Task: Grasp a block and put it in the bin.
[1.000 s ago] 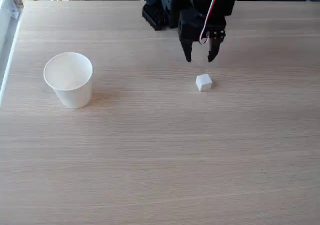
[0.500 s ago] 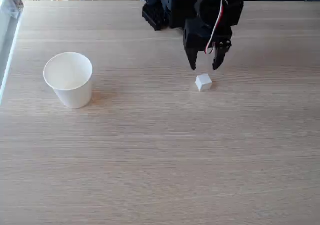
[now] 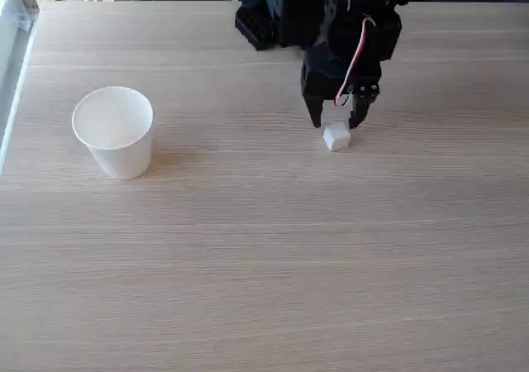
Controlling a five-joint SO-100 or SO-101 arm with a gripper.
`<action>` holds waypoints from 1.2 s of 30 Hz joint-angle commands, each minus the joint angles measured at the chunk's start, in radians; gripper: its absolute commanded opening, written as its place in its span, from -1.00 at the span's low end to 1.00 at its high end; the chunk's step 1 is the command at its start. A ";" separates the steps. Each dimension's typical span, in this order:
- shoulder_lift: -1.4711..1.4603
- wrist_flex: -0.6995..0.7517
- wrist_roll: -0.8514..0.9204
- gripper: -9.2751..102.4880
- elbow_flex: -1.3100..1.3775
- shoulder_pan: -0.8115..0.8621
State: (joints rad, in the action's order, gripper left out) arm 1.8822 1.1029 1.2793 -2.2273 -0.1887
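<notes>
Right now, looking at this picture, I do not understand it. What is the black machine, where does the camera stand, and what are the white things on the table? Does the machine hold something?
The black machine is a small robot arm. At its end is a gripper, a claw with two fingers that open and shut to pick things up. The red and white wire on it is a cable of the arm.

The picture comes from a fixed camera that stands still and looks down at the wooden table from the side opposite the arm.

Two white things stand on the table. On the left of the view is a paper cup, upright and open at the top; it serves as the bin. On the right is a small cube, the block.

The gripper holds nothing yet. Its fingers are open, with the tips just at the top of the block, which sits on the table.
</notes>
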 commanded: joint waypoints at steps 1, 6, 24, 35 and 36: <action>-0.020 -0.003 -0.009 -0.34 0.055 0.003; -0.058 0.002 -0.018 -0.34 0.089 0.006; -0.100 0.000 -0.055 -0.35 0.084 -0.011; -0.114 -0.031 -0.034 -0.46 0.091 -0.003; -0.114 -0.034 -0.037 -0.49 0.091 -0.003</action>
State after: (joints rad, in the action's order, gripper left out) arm 1.7656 1.0815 1.2364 -2.1675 -0.1994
